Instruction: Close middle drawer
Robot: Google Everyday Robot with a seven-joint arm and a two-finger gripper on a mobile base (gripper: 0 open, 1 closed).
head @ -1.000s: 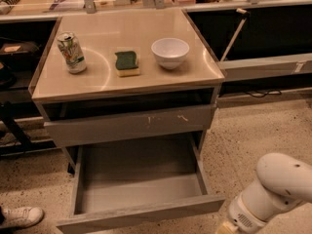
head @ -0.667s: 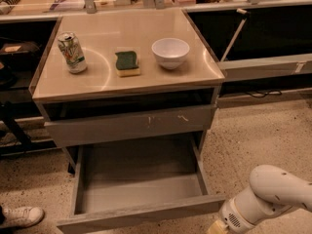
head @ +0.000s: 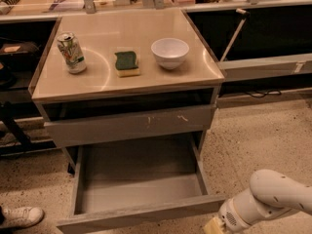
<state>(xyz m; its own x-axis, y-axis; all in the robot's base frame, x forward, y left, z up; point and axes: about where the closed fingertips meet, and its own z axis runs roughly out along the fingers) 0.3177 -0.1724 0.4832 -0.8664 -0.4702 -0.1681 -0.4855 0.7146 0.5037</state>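
Note:
The middle drawer (head: 146,212) is a wide, shallow grey drawer pulled far out of the cabinet. Its grey inside is bare and its plain flat front faces me. Above it sits a grey drawer front with small white scratch marks (head: 131,125), pushed in. My gripper (head: 214,226) is at the bottom right, just below the right end of the open drawer's front. Its pale tip shows at the frame's edge. My white arm (head: 273,196) reaches in from the right.
On the beige cabinet top (head: 97,79) stand a drink can (head: 71,52), a green sponge (head: 126,62) and a white bowl (head: 170,52). A white shoe (head: 19,217) is at the lower left. Dark shelving flanks the cabinet. Speckled floor lies to the right.
My arm and gripper have moved slightly left and down, closer to the right end of the open drawer's front. The drawer has not moved.

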